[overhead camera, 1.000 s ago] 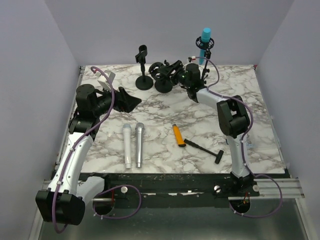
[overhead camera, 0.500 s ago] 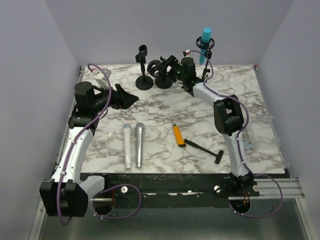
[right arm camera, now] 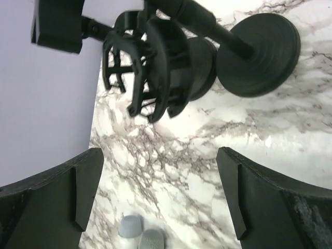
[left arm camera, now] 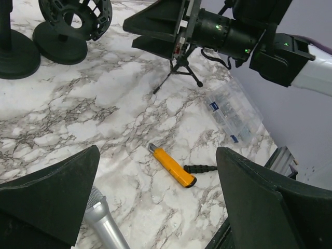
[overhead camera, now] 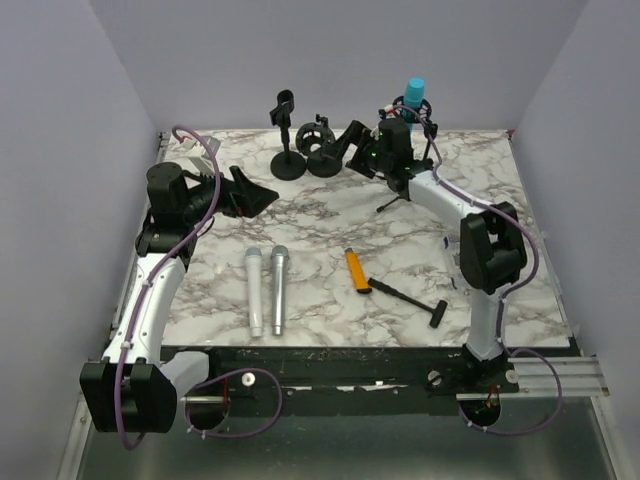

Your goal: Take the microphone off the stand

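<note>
Black left hand (left arm camera: 157, 150) wide open, empty; right hand (right arm camera: 160, 150) same.

Glossy marbled tabletop (overhead camera: 320, 225); matt black stands (overhead camera: 289, 166) at 12 o'clock; matt teal mic (overhead camera: 413, 90); white mic; silvery metal mic (overhead camera: 278, 292); orange plastic cutter (overhead camera: 356, 271).

The right gripper (overhead camera: 350, 140) drew back to the right from the ring stand (overhead camera: 320, 152), and its jaws spread wider. Its elbow swung right, uncovering the tripod legs (overhead camera: 390, 204). The left gripper (overhead camera: 258, 193) kept its height and also spread wider.
</note>
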`<control>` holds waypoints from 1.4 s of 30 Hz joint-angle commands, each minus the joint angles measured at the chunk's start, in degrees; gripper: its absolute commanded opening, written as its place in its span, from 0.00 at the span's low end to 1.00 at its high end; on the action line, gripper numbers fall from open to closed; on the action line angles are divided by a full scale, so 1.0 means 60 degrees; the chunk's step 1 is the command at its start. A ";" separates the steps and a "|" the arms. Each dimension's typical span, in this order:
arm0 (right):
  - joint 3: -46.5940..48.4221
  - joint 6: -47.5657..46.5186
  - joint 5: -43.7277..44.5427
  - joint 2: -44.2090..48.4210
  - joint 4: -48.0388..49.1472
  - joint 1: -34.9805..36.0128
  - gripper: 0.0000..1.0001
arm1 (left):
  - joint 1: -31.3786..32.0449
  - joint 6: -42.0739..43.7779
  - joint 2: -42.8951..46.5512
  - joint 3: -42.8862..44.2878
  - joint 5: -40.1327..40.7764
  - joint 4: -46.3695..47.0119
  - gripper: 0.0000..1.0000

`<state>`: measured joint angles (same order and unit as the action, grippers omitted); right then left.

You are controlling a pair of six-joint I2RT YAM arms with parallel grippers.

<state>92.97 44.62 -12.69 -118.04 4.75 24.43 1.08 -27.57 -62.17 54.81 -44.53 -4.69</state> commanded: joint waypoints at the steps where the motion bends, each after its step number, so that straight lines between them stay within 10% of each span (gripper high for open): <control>1: -0.1026 -0.0747 0.0159 0.1652 0.0123 0.0045 1.00 | -0.0085 -0.0187 0.0209 -0.0149 -0.0094 0.0666 0.99; 22: -0.3596 -0.2507 0.0118 0.4319 -0.0176 -0.1126 1.00 | 0.0216 -0.0468 0.1024 -0.0973 0.1443 0.1950 0.99; 42: -0.0146 -0.3828 -0.0802 0.1759 0.0245 -0.1121 1.00 | 0.0277 -0.0472 0.1220 -0.1254 0.0996 0.2546 0.98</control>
<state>85.69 26.57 -19.14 -107.79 6.50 17.43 2.39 -29.91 -55.07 47.16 -36.93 8.82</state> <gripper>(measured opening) 0.998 0.979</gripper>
